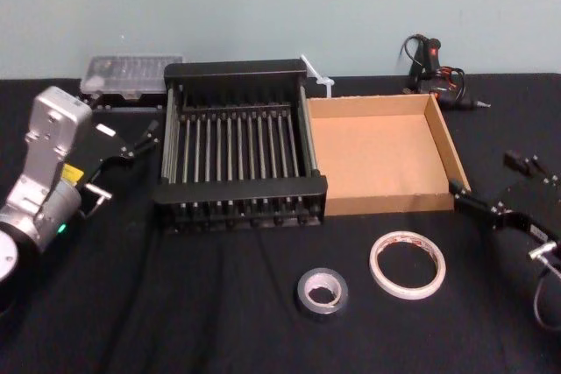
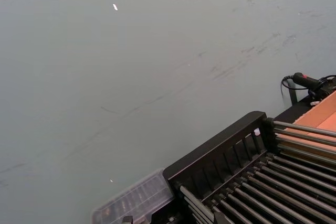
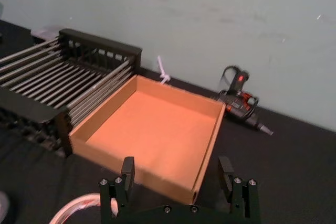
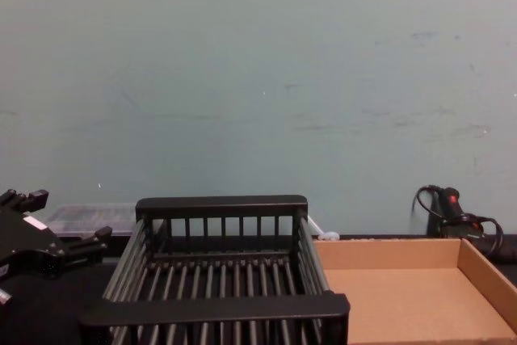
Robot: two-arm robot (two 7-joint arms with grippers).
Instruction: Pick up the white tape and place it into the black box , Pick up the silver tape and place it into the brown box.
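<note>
- The right pincer (image 1: 495, 188) hangs spread and empty, with its tips just off the front right corner of the brown box (image 1: 390, 205).
- The white tape (image 1: 408, 292) lies flat on the tabletop (image 1: 219, 321), close to this pincer's left and a little nearer the robot. The silver tape (image 1: 321, 309) lies farther left, just past it.
- The step in hand looks like the reach for the white tape, and this pincer is the nearer one.
- Back away from the cardboard wall before swinging left, then come straight down over the ring.
- The ring is thin and low. Put one finger in the hole and one outside the band, go right down to the tabletop, then squeeze gently so the band doesn't buckle.
- Approach from the right side so the silver tape isn't nudged.
- The black box (image 1: 237, 190) stands well to the left, beyond the brown box. Lift above both walls and let go low and flat over the slats.
- The left pincer (image 1: 131, 142) waits at that box's far side, apparently spread, with nothing in it.
</note>
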